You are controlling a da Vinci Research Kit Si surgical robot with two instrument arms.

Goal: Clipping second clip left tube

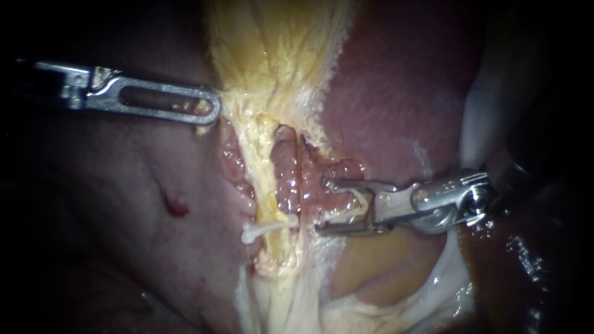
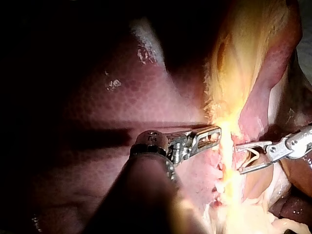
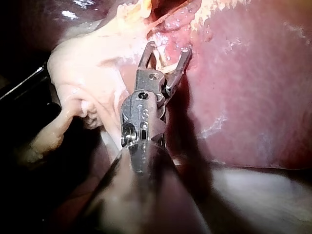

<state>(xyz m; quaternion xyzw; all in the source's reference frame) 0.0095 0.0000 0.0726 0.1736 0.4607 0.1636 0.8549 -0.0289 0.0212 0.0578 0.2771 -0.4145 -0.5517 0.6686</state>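
where the left instrument [image 1: 213,113] reaches in from 10 o'clock, its slotted jaws lie together, clamped on the edge of the yellow tissue [image 1: 272,55] that hangs from 12 o'clock. dark red liver [image 1: 396,93] fills both sides, with a small red spot [image 1: 175,207] toward 8 o'clock. bubbly pink tissue [image 1: 288,185] sits at the centre, between the left tube [image 1: 263,185] and the right instrument [image 1: 322,206], standing in the way of a straight reach. the right instrument enters from 3 o'clock. its jaws stand wide apart with a white loaded clip [image 1: 357,207] seated between them, touching both. the jaw tips are just beside the bubbly tissue, at 3 o'clock of the tube, not around it. the left tube is a pale yellow, glistening strand running from the clamped tissue toward 6 o'clock, just left of centre. a white seated clip [image 1: 266,229] crosses it low down, one end sticking out toward 9 o'clock.
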